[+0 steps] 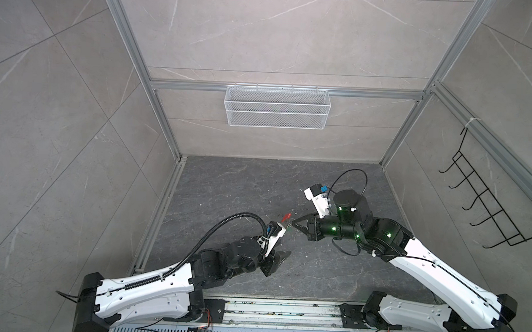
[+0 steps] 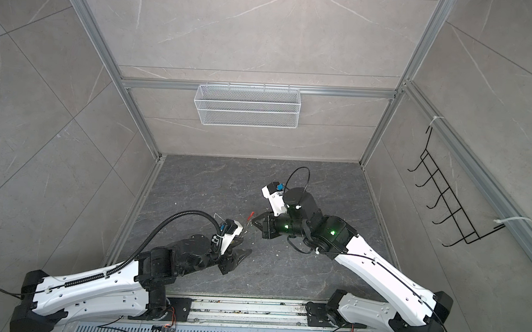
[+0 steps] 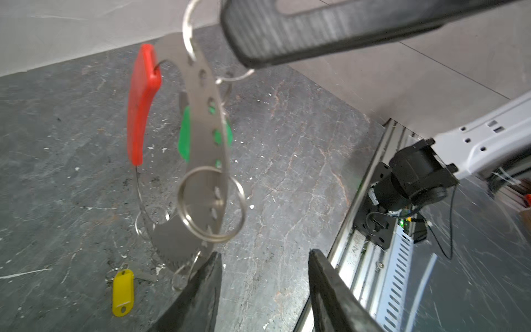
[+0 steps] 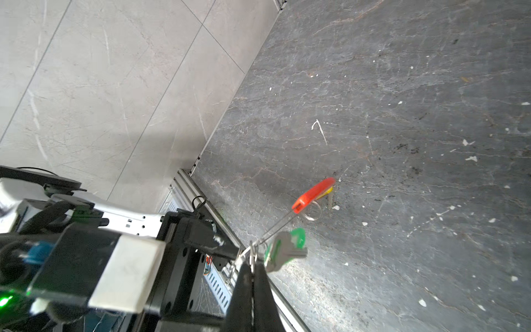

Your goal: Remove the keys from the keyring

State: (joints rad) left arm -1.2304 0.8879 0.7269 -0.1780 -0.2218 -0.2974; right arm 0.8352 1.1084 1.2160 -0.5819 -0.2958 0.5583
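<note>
**Figure. Keyring held aloft for stripping.** The right claw (image 4: 253,266) is clamped shut on the upper end of the keyring (image 3: 201,89). The hoop therefore hangs free above the worktop (image 3: 287,143), with its red sleeve (image 3: 140,103) to one side. Exactly which part of the metal is pinched cannot be made out. Holding it high appears meant to let its load dangle within reach of the other arm.

The green-tagged key (image 3: 185,135) hangs from the keyring, just behind its flat steel band, alongside several split rings (image 3: 221,238). The yellow-tagged key (image 3: 123,291) lies flat on the worktop below, apart from the hoop. By this reading, one key is off and one is left to free.

The left claw (image 3: 264,253) stands open and empty just beneath the hoop's lower end. It seems placed to take hold of the hanging key next.
</note>
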